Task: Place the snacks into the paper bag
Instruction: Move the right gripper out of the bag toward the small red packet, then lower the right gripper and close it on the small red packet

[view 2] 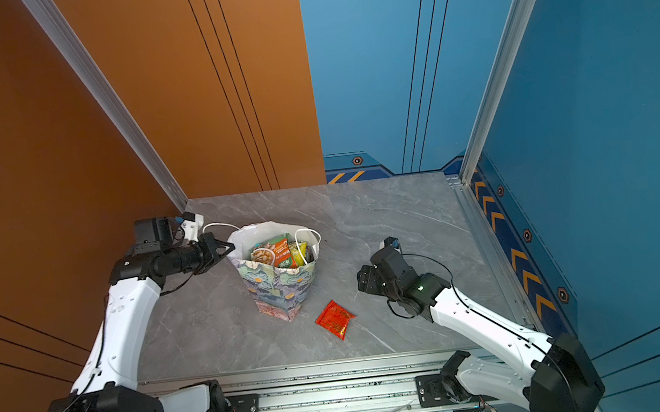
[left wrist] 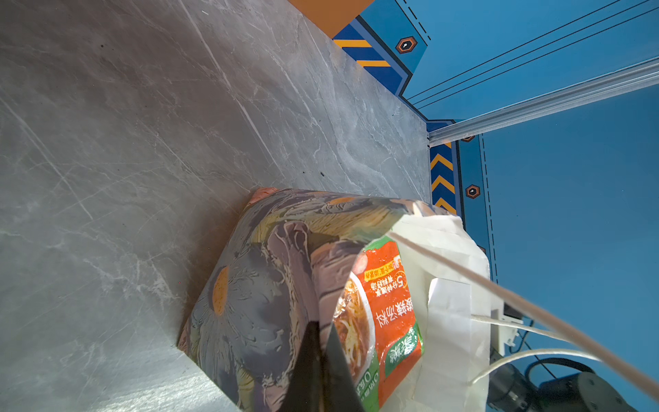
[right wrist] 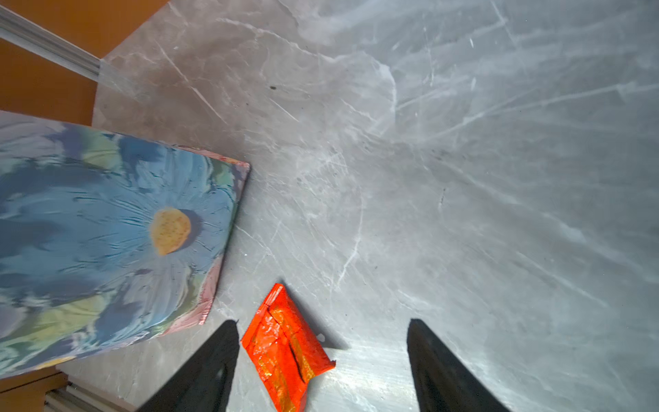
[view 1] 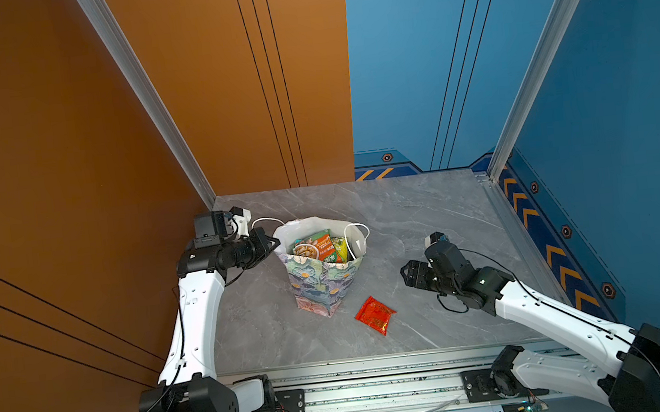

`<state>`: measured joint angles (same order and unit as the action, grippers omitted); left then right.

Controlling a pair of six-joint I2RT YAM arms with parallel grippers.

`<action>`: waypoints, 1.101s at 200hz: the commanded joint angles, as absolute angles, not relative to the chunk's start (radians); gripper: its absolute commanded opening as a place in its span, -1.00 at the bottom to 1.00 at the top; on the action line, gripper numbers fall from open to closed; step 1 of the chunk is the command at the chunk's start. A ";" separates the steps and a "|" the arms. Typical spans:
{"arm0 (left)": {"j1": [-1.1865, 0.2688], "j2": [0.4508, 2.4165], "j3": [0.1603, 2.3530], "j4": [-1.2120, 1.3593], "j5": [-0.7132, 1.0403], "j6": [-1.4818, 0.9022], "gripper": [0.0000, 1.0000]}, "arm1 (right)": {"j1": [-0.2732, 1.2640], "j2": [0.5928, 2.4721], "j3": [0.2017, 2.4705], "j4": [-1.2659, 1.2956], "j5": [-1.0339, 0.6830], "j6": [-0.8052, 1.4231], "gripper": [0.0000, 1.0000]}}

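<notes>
the packing looks almost done. the paper bag [view 1: 320, 287] stands upright near the middle of the surface [view 1: 425, 213], its mouth open, with a green-orange packet [view 1: 316, 247] and a yellow packet [view 1: 341, 249] showing on top inside; what lies deeper is hidden. one small red packet [view 1: 375, 315] lies flat on the surface just beside the bag's base, the only snack in view outside it.

the left end effector [view 1: 274, 244] is closed at the bag's left rim, and in the left wrist view its fingers [left wrist: 313, 360] appear to pinch the paper edge, so i judge it is steadying the mouth. the right end effector [view 1: 406, 276] hovers to the side of the red packet, jaws spread wide and holding nothing; in the right wrist view [right wrist: 322, 321] the packet [right wrist: 285, 349] sits between the two fingers but lower down, not touched.

the step in hand seems to be the reach for this packet. next it calls for a descent to the surface, a closing across the thin foil, then a lift over the rim, clear of the cord handle [view 1: 359, 237] that droops into the opening. the flat, glossy packet may slip.
</notes>
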<state>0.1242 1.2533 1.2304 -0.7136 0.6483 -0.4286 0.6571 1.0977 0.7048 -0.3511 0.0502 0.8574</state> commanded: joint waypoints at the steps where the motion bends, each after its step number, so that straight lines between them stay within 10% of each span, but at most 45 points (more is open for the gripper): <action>1: 0.128 1.241 1.234 -0.657 0.665 -0.434 -1.00 | 0.680 1.102 0.649 -0.283 0.059 0.955 0.49; 220: 0.126 1.233 1.221 -0.657 0.666 -0.434 -1.00 | 0.987 1.403 0.463 0.155 0.096 1.288 -0.08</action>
